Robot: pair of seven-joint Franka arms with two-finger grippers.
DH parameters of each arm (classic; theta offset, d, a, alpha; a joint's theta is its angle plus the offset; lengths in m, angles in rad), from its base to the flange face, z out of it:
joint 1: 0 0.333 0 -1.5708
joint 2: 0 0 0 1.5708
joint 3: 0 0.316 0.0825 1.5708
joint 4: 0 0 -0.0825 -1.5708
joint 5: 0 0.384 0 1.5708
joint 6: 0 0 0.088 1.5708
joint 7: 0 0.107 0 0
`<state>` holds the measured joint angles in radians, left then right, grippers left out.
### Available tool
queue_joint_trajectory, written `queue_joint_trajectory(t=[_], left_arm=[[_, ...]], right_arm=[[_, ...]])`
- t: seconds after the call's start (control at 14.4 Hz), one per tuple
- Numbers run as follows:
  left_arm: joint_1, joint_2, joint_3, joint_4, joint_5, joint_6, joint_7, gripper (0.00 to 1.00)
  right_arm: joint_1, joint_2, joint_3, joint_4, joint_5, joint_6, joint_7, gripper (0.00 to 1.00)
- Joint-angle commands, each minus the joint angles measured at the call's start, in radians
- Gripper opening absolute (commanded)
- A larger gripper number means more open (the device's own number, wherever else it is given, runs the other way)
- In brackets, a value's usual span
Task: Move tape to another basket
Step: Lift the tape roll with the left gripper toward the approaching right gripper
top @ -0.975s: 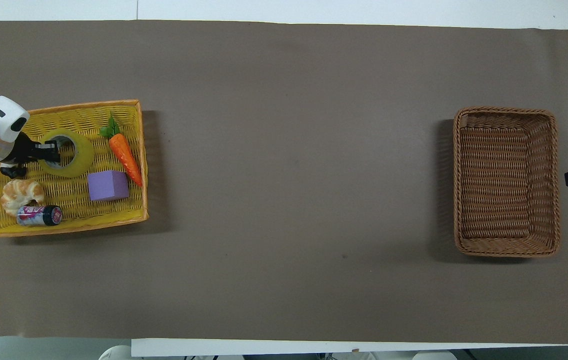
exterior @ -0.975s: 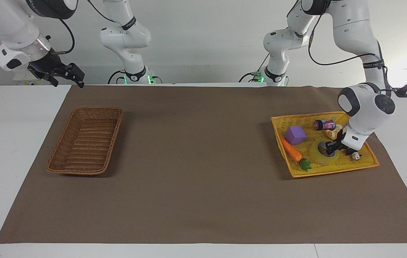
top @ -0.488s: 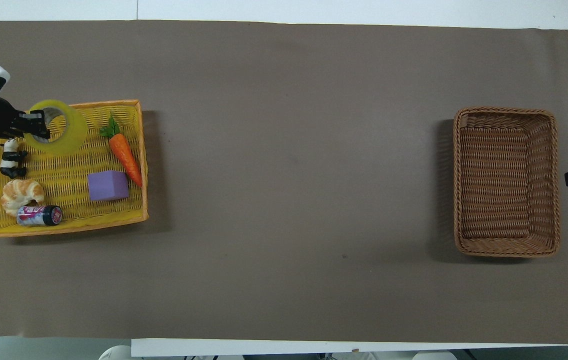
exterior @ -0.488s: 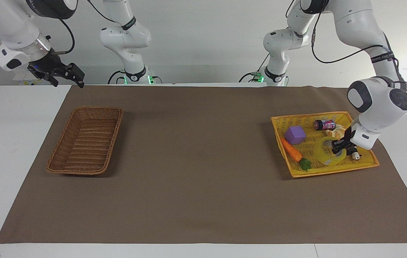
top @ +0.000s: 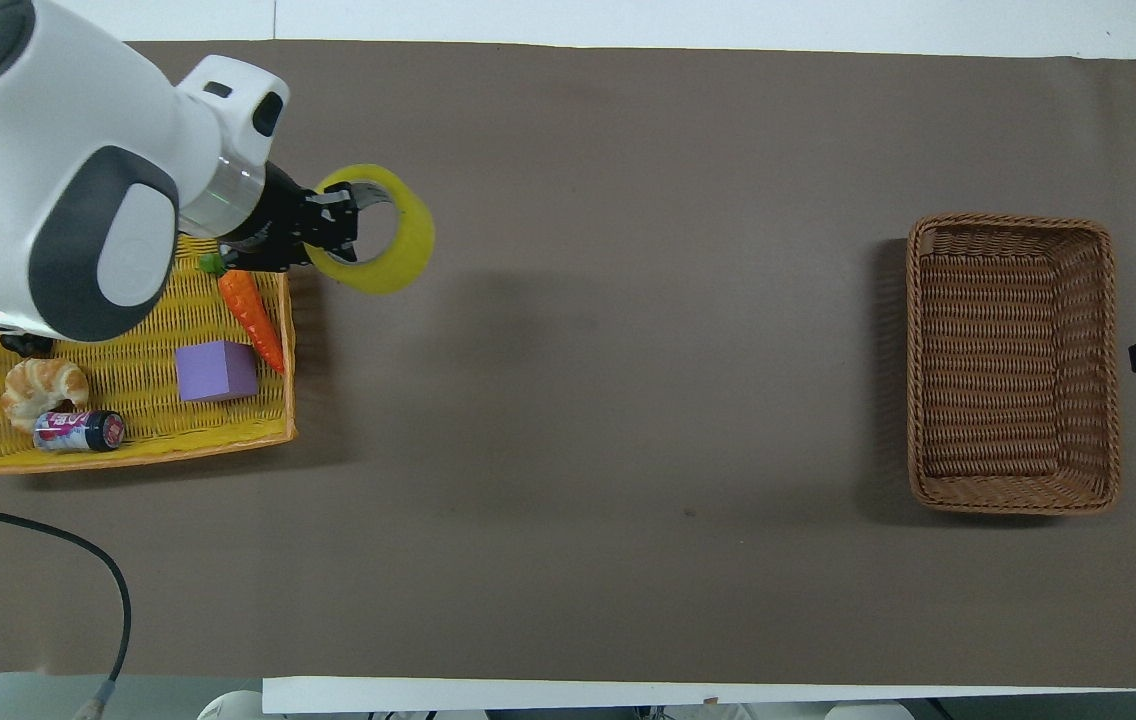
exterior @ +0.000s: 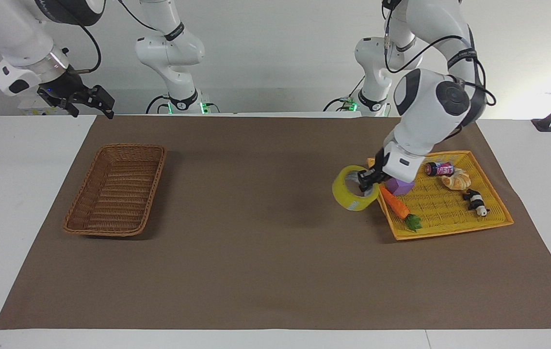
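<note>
We see the worktop (exterior: 275, 291) w/ a brown mat (top: 578, 450) over most of it. L arm (exterior: 430, 97) reaches down from its base, elbow bent, wrist angled toward the mat's middle. The basket (exterior: 116, 189) sits toward the right arm's end of the worktop, nothing in it. Yellow tray (exterior: 494, 218) sits toward the left arm's end, holding purple block (top: 216, 370), carrot (top: 250, 305), croissant (top: 43, 388), can (top: 78, 431) and panda toy (exterior: 475, 201). R arm waits, right pincer (exterior: 84, 98) up by the middle of the mat's short edge, beside the basket; fingers look spread apart. Left pincer (exterior: 365, 178) is clenched on the tape (exterior: 351, 195), one finger inside the core, one outside the wall. Tape is up in the air, tilted, over bare mat just beside the tray's edge, well apart from the basket.
</note>
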<state>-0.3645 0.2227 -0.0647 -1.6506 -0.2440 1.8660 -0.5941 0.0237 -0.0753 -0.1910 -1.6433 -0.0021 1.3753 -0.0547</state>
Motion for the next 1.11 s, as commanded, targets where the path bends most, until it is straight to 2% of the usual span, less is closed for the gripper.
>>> queue_joint_trajectory(t=[0.0, 0.14, 0.42, 0.56, 0.77, 1.04], left_arm=[[-0.083, 0.006, 0.020, 0.025, -0.028, 0.013, -0.058, 0.00], [-0.100, 0.007, 0.020, 0.020, -0.028, 0.099, -0.081, 0.00], [-0.100, 0.007, 0.020, 0.019, -0.028, 0.099, -0.082, 0.00], [-0.099, 0.007, 0.020, 0.018, -0.027, 0.088, -0.085, 0.00], [-0.099, 0.007, 0.020, 0.014, -0.028, 0.096, -0.119, 0.00], [-0.100, 0.003, 0.020, -0.003, -0.026, 0.101, -0.115, 0.00]], right_arm=[[0.002, -0.024, -0.001, -0.027, -0.009, 0.010, -0.017, 1.00], [0.002, -0.024, -0.001, -0.027, -0.009, 0.011, -0.017, 1.00], [-0.002, -0.024, 0.002, -0.030, 0.026, -0.015, -0.042, 1.00], [-0.017, -0.026, -0.004, -0.056, 0.245, 0.068, -0.088, 1.00], [0.002, 0.006, 0.002, -0.095, 0.492, 0.181, -0.093, 1.00], [0.099, 0.132, 0.004, -0.139, 0.862, 0.336, -0.134, 1.00]])
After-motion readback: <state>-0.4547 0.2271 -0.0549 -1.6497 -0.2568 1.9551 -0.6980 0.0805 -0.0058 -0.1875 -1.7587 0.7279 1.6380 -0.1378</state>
